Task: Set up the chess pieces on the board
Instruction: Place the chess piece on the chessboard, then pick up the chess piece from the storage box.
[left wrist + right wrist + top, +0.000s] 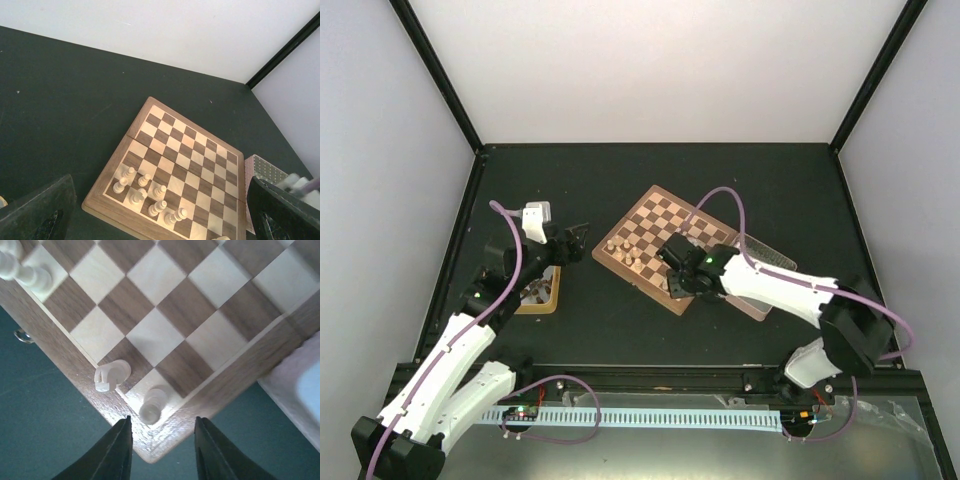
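My right hand [162, 440] hangs over the 6 o'clock corner of the chessboard [660, 215], which sits angled like a diamond at mid-tabletop [620, 330]. The hand's two dark fingers [117, 452] stand moderately apart and grip nothing. A pale piece [152, 407] stands on the light corner square just past the fingertips, clear of both. A second piece [111, 376] sits on the dark square at its 10 o'clock. A cluster of pale pieces [147, 192] fills squares along the board's 8 o'clock edge, and the rest of the squares in view are bare. My left hand [578, 234] hovers off the board's 9 o'clock corner, spread wide and empty. A wooden tray [548, 303] lies below it at 7 o'clock. A grey tray [767, 258] rests just beside the board at 4 o'clock.
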`<state>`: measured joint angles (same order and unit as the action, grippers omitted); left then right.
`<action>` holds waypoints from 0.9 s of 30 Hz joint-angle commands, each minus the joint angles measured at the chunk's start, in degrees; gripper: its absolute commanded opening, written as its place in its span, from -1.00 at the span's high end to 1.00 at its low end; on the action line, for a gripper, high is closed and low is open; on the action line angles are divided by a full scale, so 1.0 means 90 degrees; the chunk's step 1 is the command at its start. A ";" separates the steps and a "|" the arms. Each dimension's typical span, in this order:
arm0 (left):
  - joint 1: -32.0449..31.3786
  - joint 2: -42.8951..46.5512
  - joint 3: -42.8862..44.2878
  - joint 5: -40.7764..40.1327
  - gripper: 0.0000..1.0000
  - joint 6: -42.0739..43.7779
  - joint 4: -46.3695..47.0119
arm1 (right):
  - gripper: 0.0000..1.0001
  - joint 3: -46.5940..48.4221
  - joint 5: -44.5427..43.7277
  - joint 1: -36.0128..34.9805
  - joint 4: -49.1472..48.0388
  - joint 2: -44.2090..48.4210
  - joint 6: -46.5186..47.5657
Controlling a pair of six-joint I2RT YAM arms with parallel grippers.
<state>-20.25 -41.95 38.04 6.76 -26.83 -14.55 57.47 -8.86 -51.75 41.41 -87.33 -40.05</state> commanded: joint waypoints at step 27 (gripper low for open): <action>0.0043 0.0113 0.0128 0.0158 -0.91 0.0000 -0.0048 | 0.56 -0.0787 -0.0415 0.3544 -0.1522 -0.0023 0.0734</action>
<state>-20.25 -40.97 37.95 7.94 -26.85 -14.66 47.83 -13.67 -20.43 30.83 -85.30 -34.52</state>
